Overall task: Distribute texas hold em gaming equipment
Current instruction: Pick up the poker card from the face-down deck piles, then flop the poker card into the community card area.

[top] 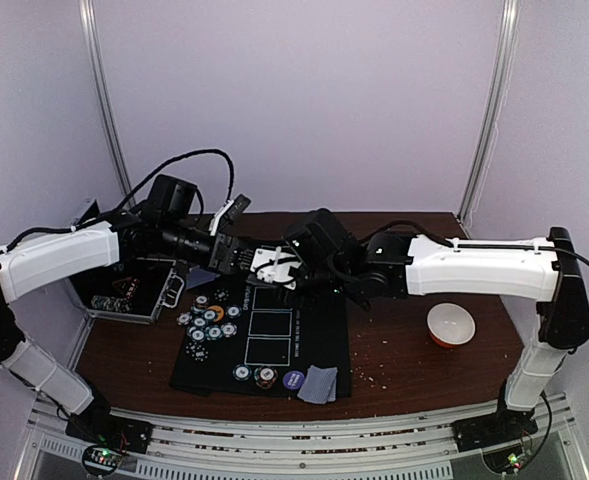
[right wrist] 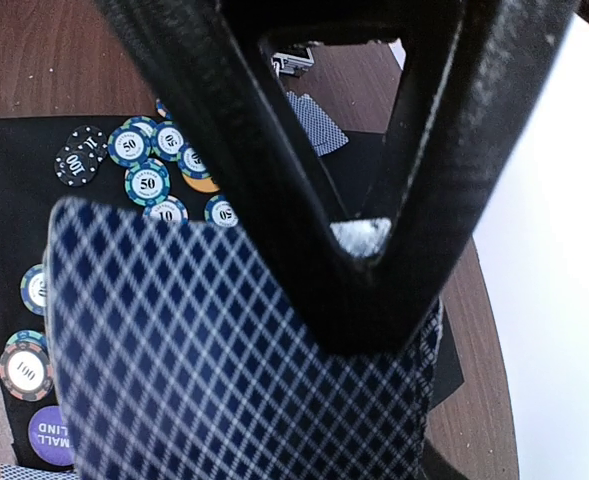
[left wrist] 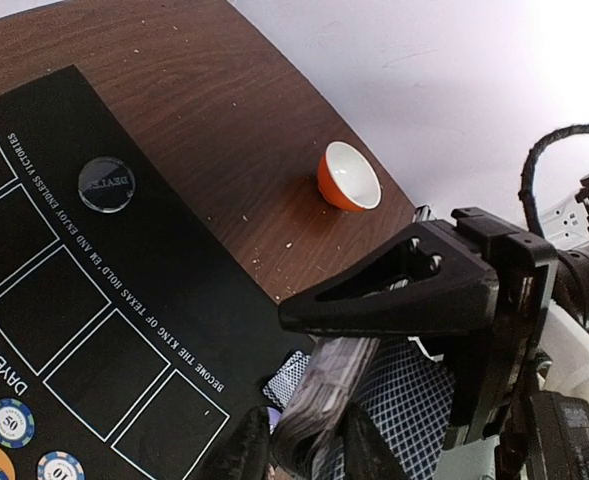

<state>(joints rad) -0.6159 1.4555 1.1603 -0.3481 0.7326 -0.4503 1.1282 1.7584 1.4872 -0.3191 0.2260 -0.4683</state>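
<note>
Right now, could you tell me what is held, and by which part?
The deck of cards: the right gripper clamps its faces at one end, the left gripper pinches the other end.

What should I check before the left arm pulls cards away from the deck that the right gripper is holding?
1. Right gripper clamped on the deck of cards: ok.
2. Left gripper closed on the deck's edge: ok.
3. How many cards the left fingers have pinched: cannot tell.
4. Outlined card boxes on the black mat bare: ok.
5. Poker chips lie outside those boxes: ok.
6. Orange bowl apart from both arms: ok.
</note>
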